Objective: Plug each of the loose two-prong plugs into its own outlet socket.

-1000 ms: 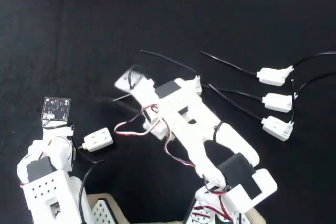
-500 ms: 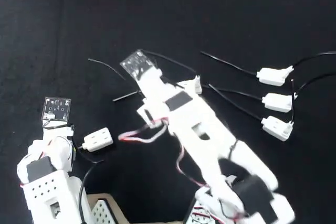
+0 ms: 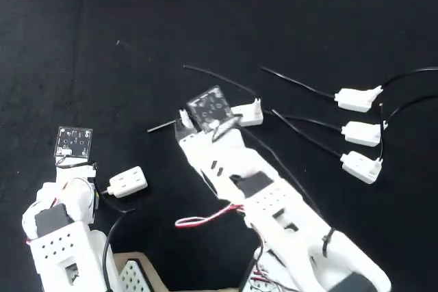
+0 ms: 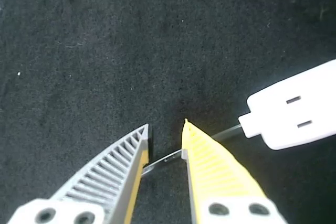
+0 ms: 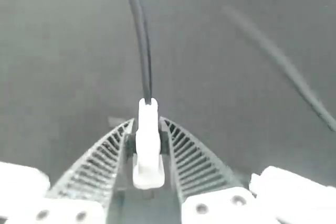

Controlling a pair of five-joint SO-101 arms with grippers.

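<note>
My right gripper (image 5: 148, 129) is shut on a white two-prong plug (image 5: 147, 145), whose black cord (image 5: 140, 40) runs straight ahead from the fingers. In the high view that arm's wrist (image 3: 209, 109) is at mid-table, next to a white outlet socket on the cloth. Three white outlet sockets (image 3: 357, 99) (image 3: 362, 132) (image 3: 361, 166) with cords lie at the right. Another socket (image 3: 128, 181) (image 4: 294, 111) lies at the lower left, just beside my left gripper (image 4: 166, 125). Its fingers are slightly open, with that socket's thin cord (image 4: 163, 159) crossing between them.
The table (image 3: 82, 46) is covered in black cloth. Loose black cords (image 3: 219, 80) (image 3: 298, 85) trail across the middle. The left arm's base (image 3: 65, 237) stands at the lower left corner, and the right arm's body (image 3: 287, 217) runs diagonally from the lower right.
The right arm swung its wrist from left of centre up and away, then back rightward beside the white outlet socket. A thin cord on the left has shifted with it. The left arm stayed still.
</note>
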